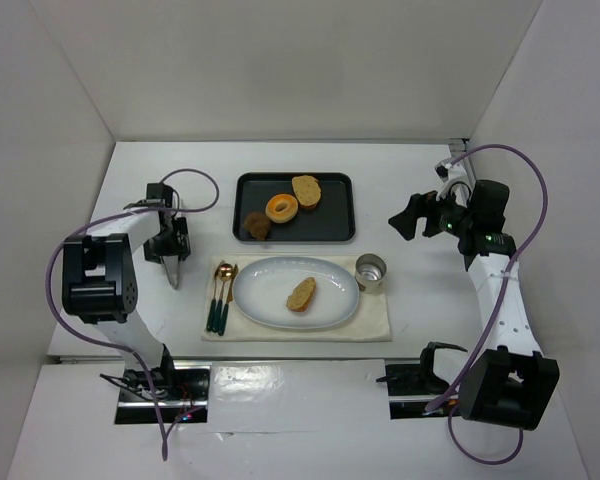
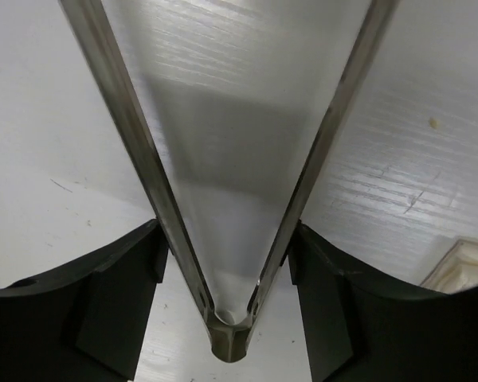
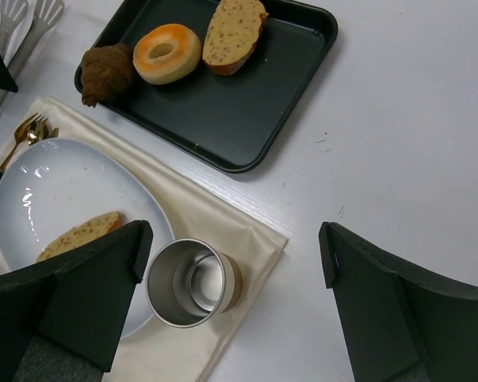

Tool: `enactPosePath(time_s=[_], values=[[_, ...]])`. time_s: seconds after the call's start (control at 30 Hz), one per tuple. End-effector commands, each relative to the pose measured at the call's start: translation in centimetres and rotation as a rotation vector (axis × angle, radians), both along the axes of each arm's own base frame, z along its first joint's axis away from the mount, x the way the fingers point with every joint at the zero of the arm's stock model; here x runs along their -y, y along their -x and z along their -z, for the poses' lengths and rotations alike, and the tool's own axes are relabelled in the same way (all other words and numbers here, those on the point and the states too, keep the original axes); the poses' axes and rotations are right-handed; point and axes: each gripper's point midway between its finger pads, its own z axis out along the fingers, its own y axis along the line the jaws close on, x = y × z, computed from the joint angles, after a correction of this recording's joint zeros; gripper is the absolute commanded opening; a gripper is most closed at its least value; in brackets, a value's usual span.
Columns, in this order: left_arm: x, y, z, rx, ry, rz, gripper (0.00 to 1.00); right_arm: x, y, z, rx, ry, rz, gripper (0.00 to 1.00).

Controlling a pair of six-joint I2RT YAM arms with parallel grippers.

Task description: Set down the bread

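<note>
The bread lies flat on the white oval plate, a bit right of the plate's middle, with nothing touching it. In the right wrist view we see its end poking out past the claw's left finger. The plate sits on a cream placemat near the front of the table. Gold cutlery with dark handles lies just left of the plate on the mat. A metal cup stands upright at the mat's far right corner, just beside the plate.

Behind the mat is a black tray holding an orange bagel, a larger bread slice touching it, and a dark brown pastry at the tray's near left corner.

The left claw is clamped on metal tongs off to the left of the mat. The tong arms spread in a V, tips down toward the table, with nothing between them.

The right claw hangs on the right side of the table with its fingers wide apart, holding nothing.
</note>
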Motion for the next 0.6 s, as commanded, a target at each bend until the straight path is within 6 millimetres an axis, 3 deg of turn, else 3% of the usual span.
enactPosePath(time_s=[0.0, 0.07, 0.13, 0.27, 0.3, 0.33, 0.47, 0.57], values=[[0.3, -1.1, -1.4, 0.04, 0.024, 0.007, 0.77, -0.4, 0.2, -2.4, 0.058, 0.004, -0.022, 0.99], [0.5, -1.4, -2.5, 0.074, 0.031, 0.011, 0.81, -0.5, 0.2, -2.4, 0.049, -0.008, -0.017, 0.99], [0.7, -1.5, -4.1, 0.119, 0.041, 0.008, 0.92, -0.2, -0.2, -2.6, 0.042, -0.024, 0.025, 0.99], [1.4, -1.6, -7.1, 0.228, 0.076, -0.01, 1.0, 0.4, -0.7, -2.9, 0.05, -0.026, 0.069, 0.99], [1.8, -1.7, -9.5, 0.304, 0.089, 0.003, 1.0, 0.3, -0.6, -3.2, 0.054, -0.032, 0.072, 0.99], [2.0, -1.6, -10.3, 0.34, 0.099, 0.002, 1.0, 0.3, -0.7, -3.4, 0.056, -0.041, 0.077, 0.99], [5.1, -1.0, -14.8, 0.48, 0.161, 0.098, 1.0, 0.1, -0.4, -3.5, 0.059, -0.066, 0.086, 0.99], [9.7, 0.0, -17.8, 0.549, 0.251, 0.246, 1.0, -0.2, -0.3, -4.2, 0.071, -0.066, 0.065, 0.99]])
